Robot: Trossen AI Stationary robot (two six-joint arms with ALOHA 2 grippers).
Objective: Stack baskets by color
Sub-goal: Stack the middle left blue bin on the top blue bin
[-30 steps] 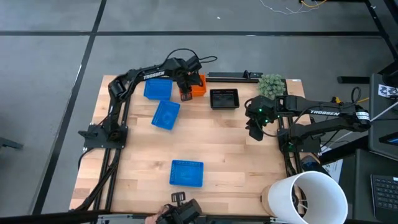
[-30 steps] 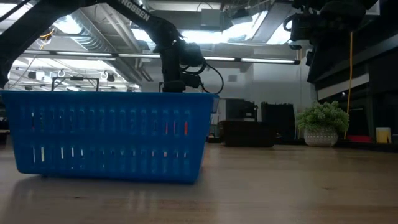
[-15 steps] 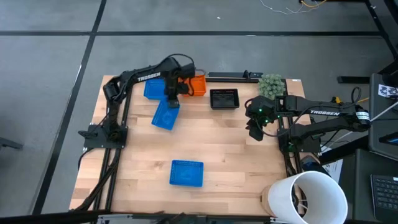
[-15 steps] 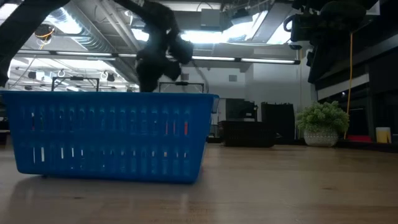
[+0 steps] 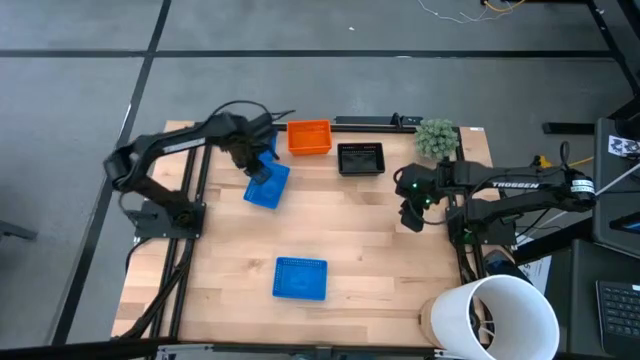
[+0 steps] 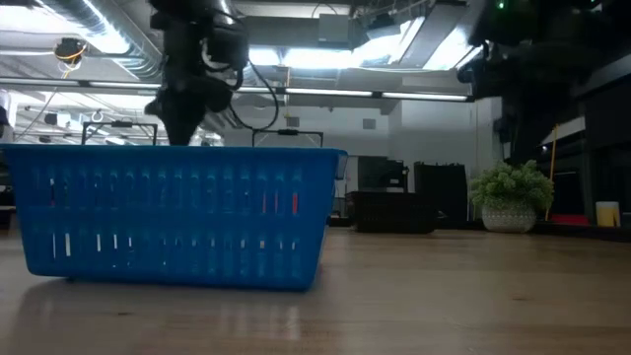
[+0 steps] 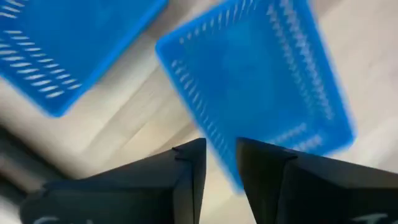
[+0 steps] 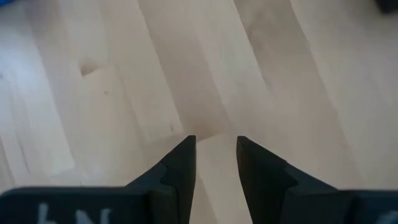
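Two blue baskets lie at the far left of the table: one skewed [image 5: 267, 186] [image 7: 261, 81], the other [image 7: 50, 43] just beyond it and mostly under my left arm in the high view. My left gripper [image 5: 251, 160] [image 7: 221, 165] hangs open above them, over the skewed basket's rim, pointing down and touching nothing. A third blue basket [image 5: 300, 278] [image 6: 173, 217] sits near the front edge. An orange basket [image 5: 309, 137] and a black basket [image 5: 360, 158] rest on their bottoms at the far edge. My right gripper [image 5: 412, 207] [image 8: 214, 155] is open above bare wood at the right.
A small green plant [image 5: 437, 137] stands at the far right, close behind my right arm. A large white bucket [image 5: 495, 315] stands off the table's near right corner. A dark bar [image 5: 375, 122] lies along the far edge. Bare wood stretches across the table's middle [image 5: 340, 225].
My left gripper has drawn away from the orange basket and swung toward the table's left and slightly nearer, rolling at the wrist, and now hangs over the two blue baskets. The orange basket stays at the far edge, now fully uncovered. My right gripper has sunk a little.
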